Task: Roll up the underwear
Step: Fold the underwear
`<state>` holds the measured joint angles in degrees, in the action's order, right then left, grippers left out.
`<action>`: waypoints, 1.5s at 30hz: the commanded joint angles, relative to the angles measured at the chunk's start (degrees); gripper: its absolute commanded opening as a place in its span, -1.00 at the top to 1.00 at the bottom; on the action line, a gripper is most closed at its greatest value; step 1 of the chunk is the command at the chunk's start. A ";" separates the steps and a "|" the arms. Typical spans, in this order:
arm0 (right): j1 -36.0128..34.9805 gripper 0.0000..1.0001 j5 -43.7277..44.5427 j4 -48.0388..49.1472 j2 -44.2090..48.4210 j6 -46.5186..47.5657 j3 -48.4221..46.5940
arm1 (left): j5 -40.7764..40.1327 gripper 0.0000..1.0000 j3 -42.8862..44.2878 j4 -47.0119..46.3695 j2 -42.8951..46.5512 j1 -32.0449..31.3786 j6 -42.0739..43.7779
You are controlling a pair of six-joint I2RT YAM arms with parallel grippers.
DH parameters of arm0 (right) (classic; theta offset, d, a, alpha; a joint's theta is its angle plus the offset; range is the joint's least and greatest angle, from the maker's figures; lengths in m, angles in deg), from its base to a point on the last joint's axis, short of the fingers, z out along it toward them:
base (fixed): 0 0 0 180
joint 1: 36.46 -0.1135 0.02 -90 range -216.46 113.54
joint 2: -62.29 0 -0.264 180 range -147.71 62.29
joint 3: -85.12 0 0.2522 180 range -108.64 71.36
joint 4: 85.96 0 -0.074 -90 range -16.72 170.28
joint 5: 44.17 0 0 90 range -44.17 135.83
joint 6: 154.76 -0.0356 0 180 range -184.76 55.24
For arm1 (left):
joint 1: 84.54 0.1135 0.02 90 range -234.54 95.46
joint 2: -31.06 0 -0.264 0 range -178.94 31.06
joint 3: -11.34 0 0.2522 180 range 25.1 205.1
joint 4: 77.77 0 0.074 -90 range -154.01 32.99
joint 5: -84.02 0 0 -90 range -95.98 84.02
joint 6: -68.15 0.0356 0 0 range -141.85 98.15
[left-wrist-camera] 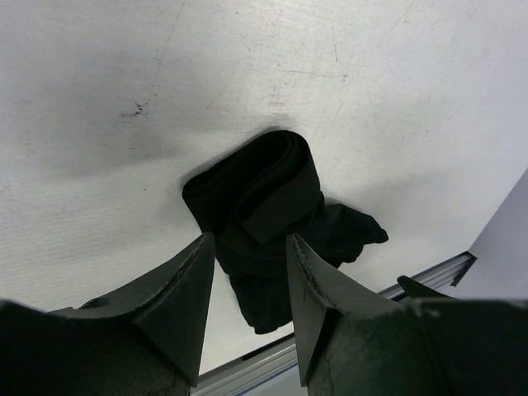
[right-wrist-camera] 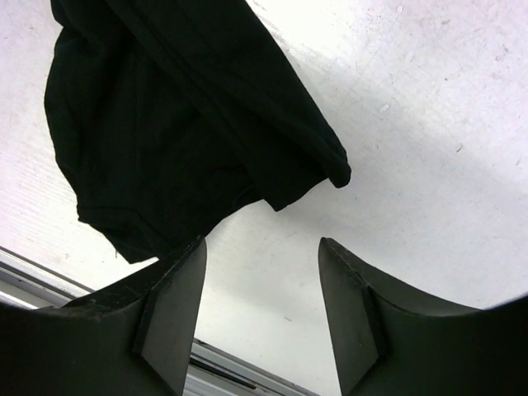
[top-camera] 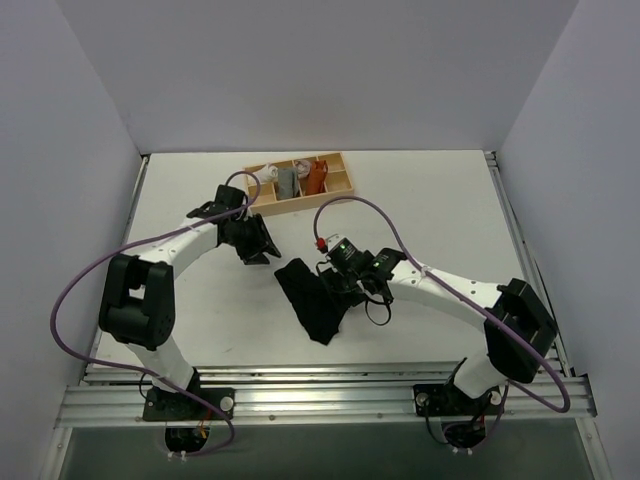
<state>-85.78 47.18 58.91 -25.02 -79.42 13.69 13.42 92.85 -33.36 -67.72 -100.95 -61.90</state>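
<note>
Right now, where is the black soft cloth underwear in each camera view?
Top external: black cloth underwear just below centre, on the white table.
Left wrist: underwear at centre.
Right wrist: underwear fills the upper left.
Shared landmark: the metal rail on the table's near edge, low in every view.

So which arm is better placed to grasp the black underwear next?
The right arm: its open jaws stand close beside the underwear. The left arm's open jaws are farther away.

Overhead camera looks down over the table point(top-camera: 440, 200); both wrist cameras closely share the underwear point(left-wrist-camera: 264, 198).
</note>
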 commanded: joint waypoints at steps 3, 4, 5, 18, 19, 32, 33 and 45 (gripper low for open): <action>1.33 -0.18 1.12 -2.63 -2.69 4.36 -3.06 | 5.02 0.04 -2.43 -6.11 4.03 -0.30 -6.25; 1.42 -0.18 0.94 -2.63 -3.56 6.20 -3.32 | 10.17 0.04 -3.57 -9.53 3.95 -0.30 -8.44; 1.42 -0.18 0.59 -2.72 -3.92 7.00 -3.67 | 12.40 0.05 -4.98 -15.30 3.51 -0.38 -9.51; 3.18 -0.21 -2.57 -3.24 -11.12 15.52 -8.51 | 12.60 0.12 -8.51 -18.53 -3.25 -2.67 -8.99; 3.09 -0.21 -2.66 -2.90 -11.39 15.71 -8.77 | 12.33 0.12 -8.86 -18.61 -3.78 -2.67 -8.29; 2.56 -0.22 -4.50 -0.70 -13.42 18.35 -9.22 | 12.60 0.17 -10.26 -20.64 -8.71 -2.58 -6.53; 2.48 -0.20 -4.33 -0.70 -13.50 18.26 -9.30 | 12.68 0.17 -10.00 -20.55 -8.71 -2.49 -6.44; 0.81 -0.07 -1.52 1.94 -14.99 13.52 -7.55 | 13.03 0.17 -9.21 -18.61 -7.92 -2.49 -5.56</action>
<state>-84.23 44.12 60.77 -38.87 -63.75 6.10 27.84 83.08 -52.64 -74.98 -103.57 -69.26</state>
